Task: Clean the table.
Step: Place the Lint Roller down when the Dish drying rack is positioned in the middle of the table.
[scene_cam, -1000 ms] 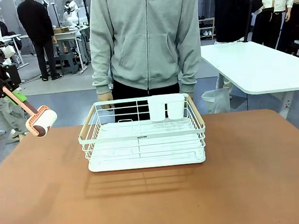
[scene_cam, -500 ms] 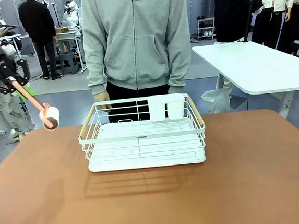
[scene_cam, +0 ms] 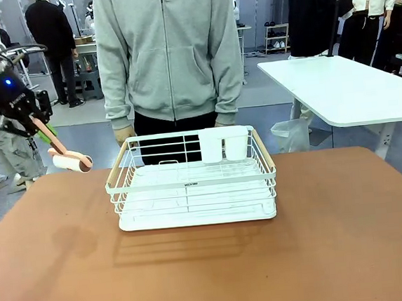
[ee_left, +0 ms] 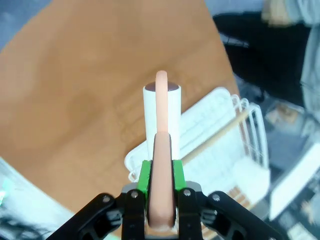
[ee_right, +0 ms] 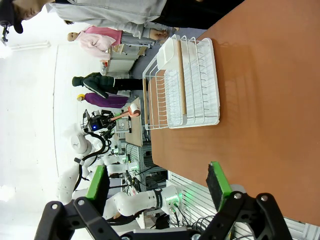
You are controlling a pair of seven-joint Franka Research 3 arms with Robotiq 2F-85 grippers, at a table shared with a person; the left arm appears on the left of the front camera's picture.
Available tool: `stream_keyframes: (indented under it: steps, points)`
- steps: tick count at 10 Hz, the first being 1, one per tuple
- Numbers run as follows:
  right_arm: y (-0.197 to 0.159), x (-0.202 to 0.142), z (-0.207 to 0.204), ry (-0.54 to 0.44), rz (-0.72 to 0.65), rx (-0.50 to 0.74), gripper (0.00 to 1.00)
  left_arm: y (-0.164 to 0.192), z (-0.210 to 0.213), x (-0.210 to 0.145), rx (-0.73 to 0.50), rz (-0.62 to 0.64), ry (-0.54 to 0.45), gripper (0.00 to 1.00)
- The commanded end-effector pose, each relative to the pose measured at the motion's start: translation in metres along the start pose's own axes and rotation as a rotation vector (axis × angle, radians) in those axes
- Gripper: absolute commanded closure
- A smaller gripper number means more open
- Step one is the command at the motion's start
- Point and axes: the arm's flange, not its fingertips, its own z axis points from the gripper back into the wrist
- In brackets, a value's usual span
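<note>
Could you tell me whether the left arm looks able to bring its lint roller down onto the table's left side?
Probably yes: the lint roller hangs above bare table, with the dish rack off to one side.

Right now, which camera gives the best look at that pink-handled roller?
The left wrist view: the lint roller fills the middle, clamped in the left gripper. The front view shows it small at the left; the right wrist view shows it tiny, far off.

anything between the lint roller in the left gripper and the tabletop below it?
Nothing visible. The lint roller, held by the left gripper, hangs over the table far-left corner; the dish rack sits off to its side.
</note>
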Motion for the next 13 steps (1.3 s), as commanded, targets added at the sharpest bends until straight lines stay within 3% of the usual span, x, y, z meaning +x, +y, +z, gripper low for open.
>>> stream_keyframes:
  steps: [1,5,13]
  points:
    - [0.003,0.000,0.001,-0.005,0.013,0.016,0.00,0.020,-0.029,-0.015,-0.071,0.125,-0.106,0.79]
    - [0.003,0.000,0.001,-0.005,0.013,0.016,0.00,0.037,-0.062,-0.020,-0.204,0.226,-0.163,0.79]
    - [0.003,0.000,0.001,-0.005,0.013,0.016,0.00,0.065,-0.126,-0.021,-0.233,0.294,-0.207,0.79]
